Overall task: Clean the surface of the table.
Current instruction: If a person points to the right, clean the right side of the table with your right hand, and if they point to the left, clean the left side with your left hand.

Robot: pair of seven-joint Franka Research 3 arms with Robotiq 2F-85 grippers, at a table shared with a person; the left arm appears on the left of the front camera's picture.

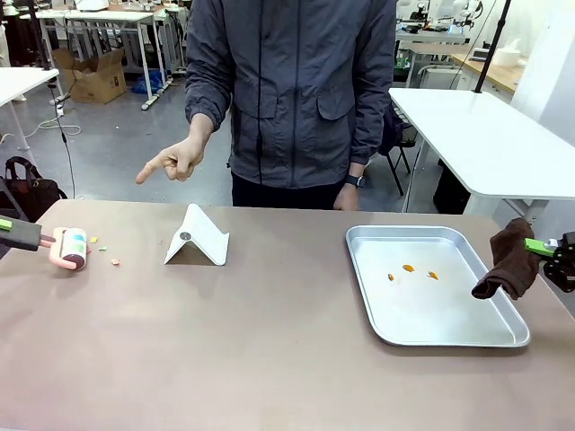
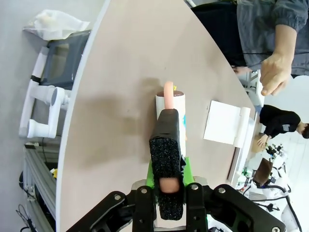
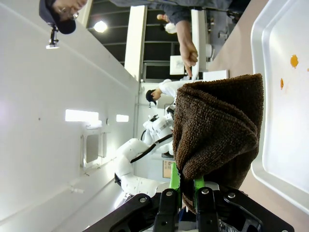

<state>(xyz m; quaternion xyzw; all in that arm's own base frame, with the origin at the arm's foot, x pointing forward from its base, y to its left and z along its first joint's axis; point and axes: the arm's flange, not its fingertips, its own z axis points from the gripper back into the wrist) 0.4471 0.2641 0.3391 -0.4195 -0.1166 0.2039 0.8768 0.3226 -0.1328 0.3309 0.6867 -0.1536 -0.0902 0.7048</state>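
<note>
At the table's (image 1: 269, 350) ends, left tool (image 1: 32, 237) tight on lint roller (image 1: 72, 248), right tool (image 1: 544, 248) tight on brown cloth (image 1: 509, 260).

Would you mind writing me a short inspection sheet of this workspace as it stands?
Surface: table, brown and matte; small crumbs near its left end.
Job's things: lint roller and brown cloth, both held; tray holding orange bits.
Clutter: white folded stand, left of middle.
Grippers: left gripper shut on the lint roller's handle; right gripper shut on the brown cloth at the tray's right edge.
Cables: light cord on the floor, far left.
Surroundings: person's hand pointing leftward; white-topped table at right.
</note>
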